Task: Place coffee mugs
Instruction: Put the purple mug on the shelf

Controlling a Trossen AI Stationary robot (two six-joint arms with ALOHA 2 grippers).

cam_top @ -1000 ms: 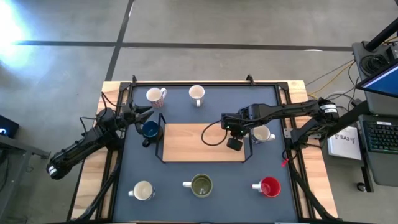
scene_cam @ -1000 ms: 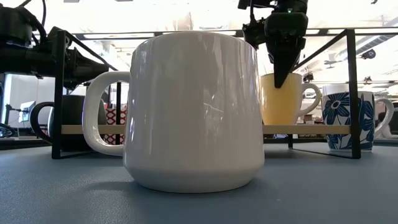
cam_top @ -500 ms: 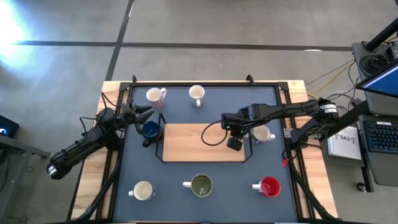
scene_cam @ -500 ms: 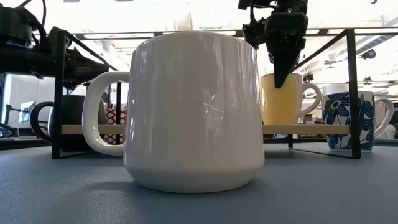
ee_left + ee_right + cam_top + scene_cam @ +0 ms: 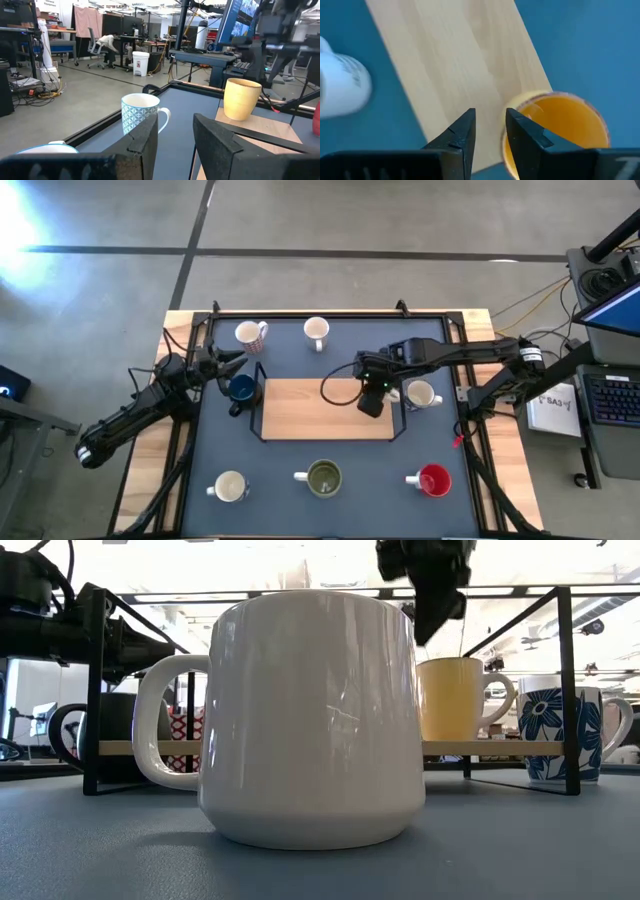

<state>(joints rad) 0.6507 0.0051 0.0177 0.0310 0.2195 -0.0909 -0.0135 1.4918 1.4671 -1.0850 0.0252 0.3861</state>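
Overhead, right pincer (image 5: 368,402) parted above wooden board (image 5: 300,408) on blue table (image 5: 300,455); left pincer (image 5: 232,358) parted; office room behind

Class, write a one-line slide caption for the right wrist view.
Right hand, fingers apart, above the orange mug on the wooden shelf.

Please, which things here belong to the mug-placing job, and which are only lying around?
Job:
orange mug
red mug
dark blue mug
olive green mug
four white mugs

Lying about:
keyboard
cables beside the table
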